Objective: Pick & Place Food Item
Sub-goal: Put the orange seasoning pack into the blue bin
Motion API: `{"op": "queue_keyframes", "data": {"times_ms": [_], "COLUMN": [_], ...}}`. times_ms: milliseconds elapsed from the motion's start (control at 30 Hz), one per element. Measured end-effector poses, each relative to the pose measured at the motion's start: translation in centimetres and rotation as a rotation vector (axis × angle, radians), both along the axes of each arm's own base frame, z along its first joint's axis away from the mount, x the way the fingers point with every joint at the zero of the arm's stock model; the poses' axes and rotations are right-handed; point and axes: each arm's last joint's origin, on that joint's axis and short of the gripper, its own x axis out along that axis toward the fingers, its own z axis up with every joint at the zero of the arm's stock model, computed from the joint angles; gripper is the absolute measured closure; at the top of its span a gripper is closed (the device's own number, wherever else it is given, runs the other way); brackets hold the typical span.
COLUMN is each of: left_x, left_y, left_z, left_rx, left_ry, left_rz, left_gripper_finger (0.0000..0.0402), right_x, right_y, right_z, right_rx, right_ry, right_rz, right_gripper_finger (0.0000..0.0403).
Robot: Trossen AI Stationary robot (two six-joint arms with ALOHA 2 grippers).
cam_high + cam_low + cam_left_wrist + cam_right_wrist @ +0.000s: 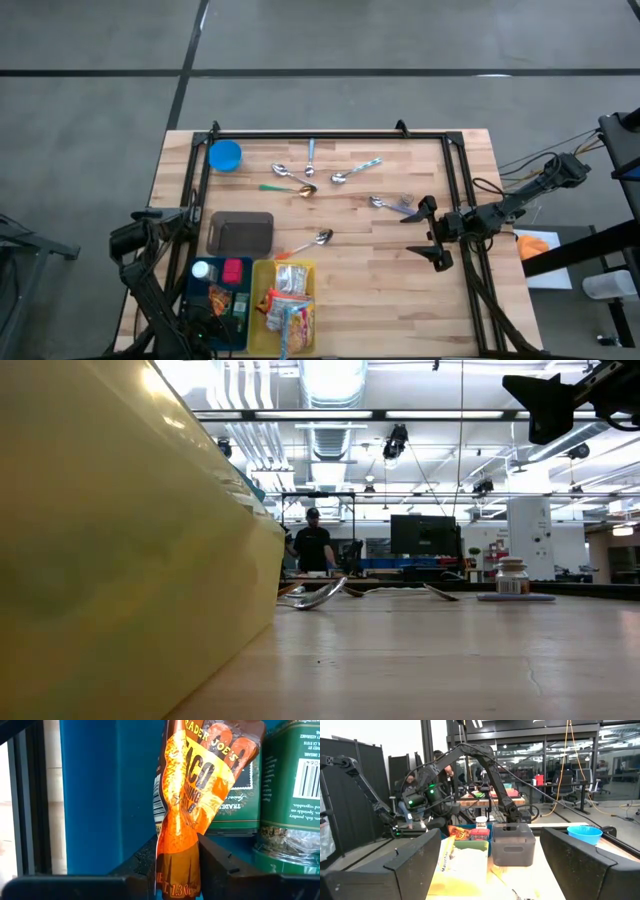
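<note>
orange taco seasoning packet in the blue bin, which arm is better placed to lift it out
Left. The left gripper is down in the blue plastic bin with its dark fingers closed on the orange taco seasoning packet. The right gripper hangs open over bare wooden table, away from the bin.

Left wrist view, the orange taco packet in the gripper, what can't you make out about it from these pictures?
- Orange packet: its top is cut off by the left wrist picture's edge.
- High view: the left arm covers the blue bin, so the grip is not visible there.
- Low view: the yellow bin wall blocks everything behind it.
</note>
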Motion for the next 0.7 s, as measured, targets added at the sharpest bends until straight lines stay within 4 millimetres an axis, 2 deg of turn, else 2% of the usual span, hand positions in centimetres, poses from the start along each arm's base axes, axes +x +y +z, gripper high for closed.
{"op": "queue_keyframes", "data": {"times_ms": [167, 533, 700], "left_x": [0.01, 0.06, 0.08], "left_y": [-0.05, -0.10, -0.12], "left_z": [-0.02, -0.03, 0.19], "left_rx": [-0.003, -0.005, -0.014], "left_ry": [-0.006, -0.021, -0.039], "left_rz": [0.000, -0.007, -0.011], "left_gripper_finger": [0.0277, 0.0156, 0.0117], "right_x": [0.00, 0.00, 0.00], "right_y": [-0.01, 0.00, 0.00], "right_z": [0.00, -0.01, 0.00], "right_rx": [0.000, 0.000, 0.000], "right_ry": [0.000, 0.000, 0.000], "right_rz": [-0.001, 0.000, 0.000], "right_gripper_finger": [0.0064, 0.0064, 0.0064]}}
